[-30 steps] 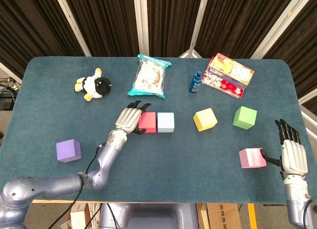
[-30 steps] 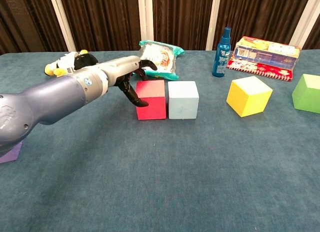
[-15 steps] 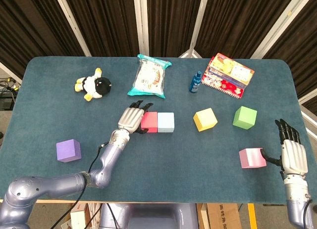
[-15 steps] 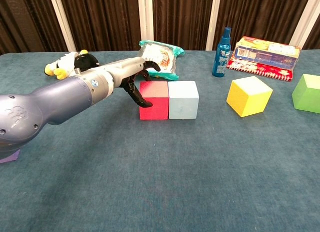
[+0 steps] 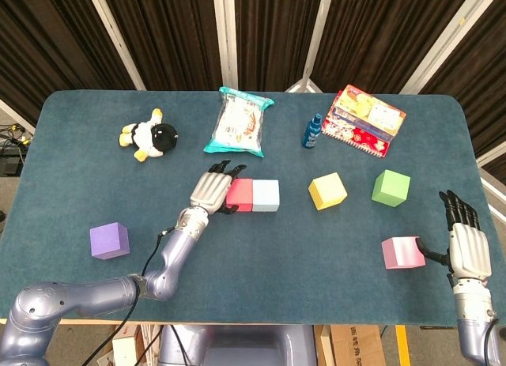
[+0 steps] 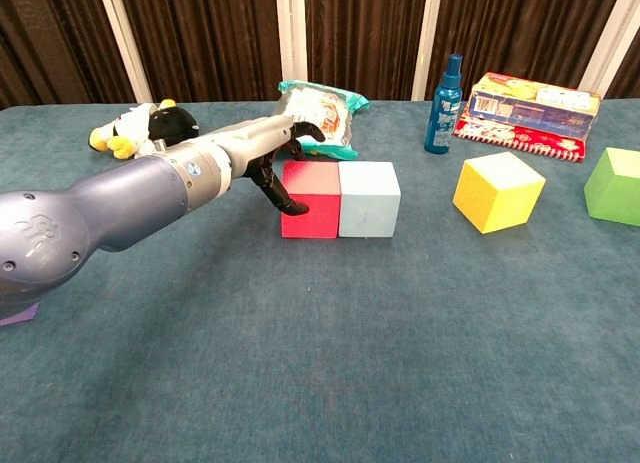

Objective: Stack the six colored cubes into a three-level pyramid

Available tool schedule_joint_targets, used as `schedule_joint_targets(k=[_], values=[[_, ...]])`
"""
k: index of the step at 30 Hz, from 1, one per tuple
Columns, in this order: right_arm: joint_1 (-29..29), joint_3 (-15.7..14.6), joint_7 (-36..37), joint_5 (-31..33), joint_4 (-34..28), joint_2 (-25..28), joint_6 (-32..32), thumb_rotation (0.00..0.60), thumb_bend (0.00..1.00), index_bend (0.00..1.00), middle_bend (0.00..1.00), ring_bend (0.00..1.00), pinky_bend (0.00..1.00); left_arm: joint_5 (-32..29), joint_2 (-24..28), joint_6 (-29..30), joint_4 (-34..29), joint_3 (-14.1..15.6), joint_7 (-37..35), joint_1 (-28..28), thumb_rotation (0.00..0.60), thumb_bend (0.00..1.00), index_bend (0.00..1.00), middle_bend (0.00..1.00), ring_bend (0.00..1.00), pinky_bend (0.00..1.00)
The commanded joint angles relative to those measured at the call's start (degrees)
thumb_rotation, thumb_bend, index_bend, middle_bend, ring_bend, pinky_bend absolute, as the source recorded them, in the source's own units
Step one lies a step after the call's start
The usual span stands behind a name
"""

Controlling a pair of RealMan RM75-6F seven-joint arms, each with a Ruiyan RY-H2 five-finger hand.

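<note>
Two cubes, the red cube (image 5: 239, 194) and the light blue cube (image 5: 266, 195), are being kept face to face at mid-desk, with the left hand (image 5: 210, 189) pressed against the red cube's outer side, fingers loosely spread and nothing gripped. The right hand (image 5: 466, 245) is being held flat and unclenched just beside the pink cube (image 5: 402, 252). Trouble is being risked if the push runs off-centre: the pair could be skewed or parted, leaving a poor base row. Yellow cube (image 5: 327, 190), green cube (image 5: 390, 187) and purple cube (image 5: 108, 240) are lying well apart.
</note>
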Motion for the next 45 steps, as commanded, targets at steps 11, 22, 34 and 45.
schedule_joint_targets(k=[11,22,34,45], values=[[0.00,0.02,-0.11,0.14,-0.17,0.01,-0.03,0.600,0.28,0.00,0.00,0.00,0.00,-0.04,0.87,-0.48,-0.86,0.31,0.24,0.29,0.600,0.32,0.13,0.36,0.06,0.13],[0.00,0.03,-0.32,0.28,-0.27,0.00,-0.02,0.600,0.28,0.00,0.00,0.00,0.00,-0.78,1.79,-1.01,-1.69,0.80,1.10,0.49,0.600,0.25,0.09,0.27,0.05,0.12],[-0.02,0.04,-0.40,0.33,-0.33,0.03,0.02,0.600,0.28,0.00,0.00,0.00,0.00,-3.60,3.34,-1.23,-3.86,0.68,3.03,0.26,0.600,0.13,0.00,0.04,0.00,0.07],[0.00,0.07,-0.08,0.40,-0.40,0.15,-0.18,0.600,0.28,0.00,0.00,0.00,0.00,-3.56,9.70,2.39,-12.80,-1.71,3.35,1.01,0.600,0.13,0.00,0.04,0.00,0.06]])
